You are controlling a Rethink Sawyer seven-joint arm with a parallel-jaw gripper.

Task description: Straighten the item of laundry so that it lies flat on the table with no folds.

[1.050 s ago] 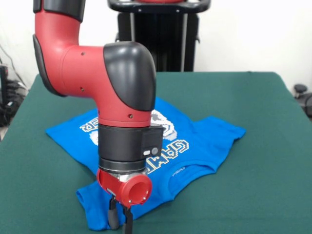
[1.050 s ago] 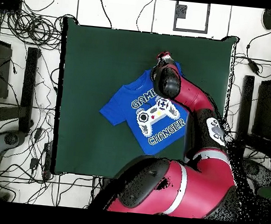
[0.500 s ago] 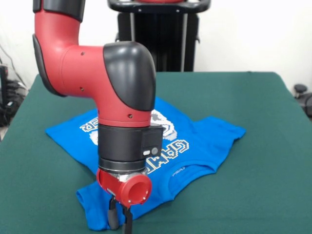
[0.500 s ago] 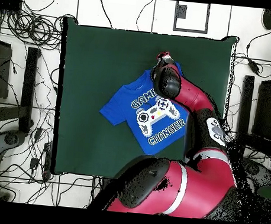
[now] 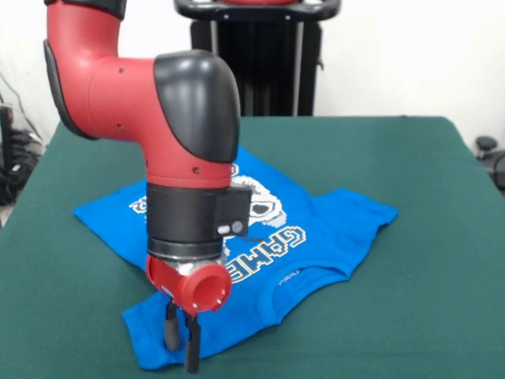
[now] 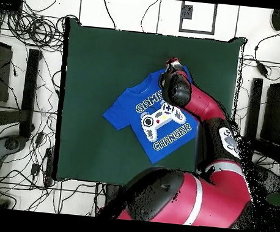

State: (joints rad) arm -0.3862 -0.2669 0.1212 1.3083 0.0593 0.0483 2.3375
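One gripper hangs from the red and black arm above the near sleeve of the T-shirt. Its two dark fingers point down at a slant, opened nearly all the way, and nothing is held; the tips stand over the blue cloth at the sleeve's edge, and contact with the cloth cannot be judged.

The T-shirt lies print side up on the green table, turned at an angle to the table's edges. In the overhead view the T-shirt sits right of the table's centre, well apart from the table's left edge, with the white lettering and the controller picture readable. The arm covers the shirt's upper right part in that view.

In the front view the sleeve under the gripper lies nearly flat. The other sleeve lies flat toward the right. The hem side extends toward the left, flat on the table.
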